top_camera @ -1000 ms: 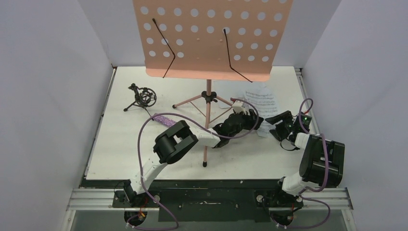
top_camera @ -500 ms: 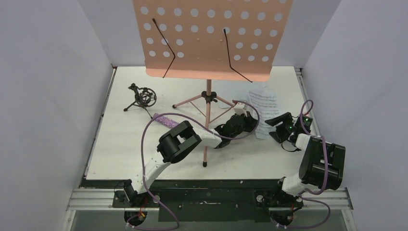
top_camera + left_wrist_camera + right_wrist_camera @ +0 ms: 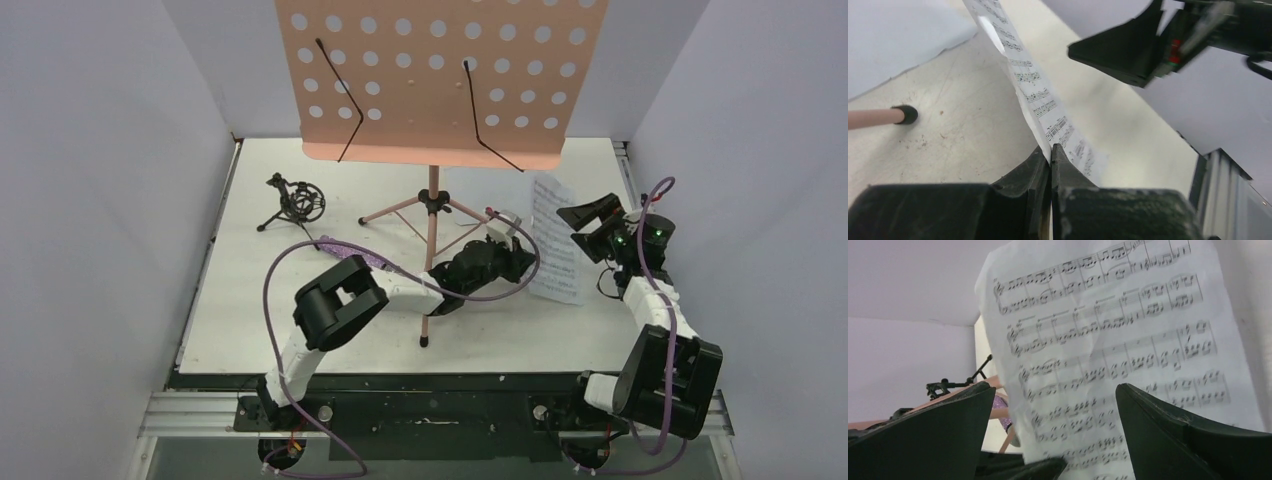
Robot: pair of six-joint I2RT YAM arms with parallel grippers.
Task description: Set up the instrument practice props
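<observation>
Beside the pink music stand (image 3: 432, 215), left tool (image 3: 1050, 151) clamps a sheet-music page (image 3: 1034, 94); right tool (image 3: 1054, 387) spread apart.

Plain pale lilac-grey walls (image 3: 100, 200) enclose a scuffed white table (image 3: 235, 310) on three sides, evenly lit.

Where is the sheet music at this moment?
Top view, right half of the table: the sheet music is pinched at its edge by the left gripper, between the pink stand's pole and the open right gripper.
</observation>
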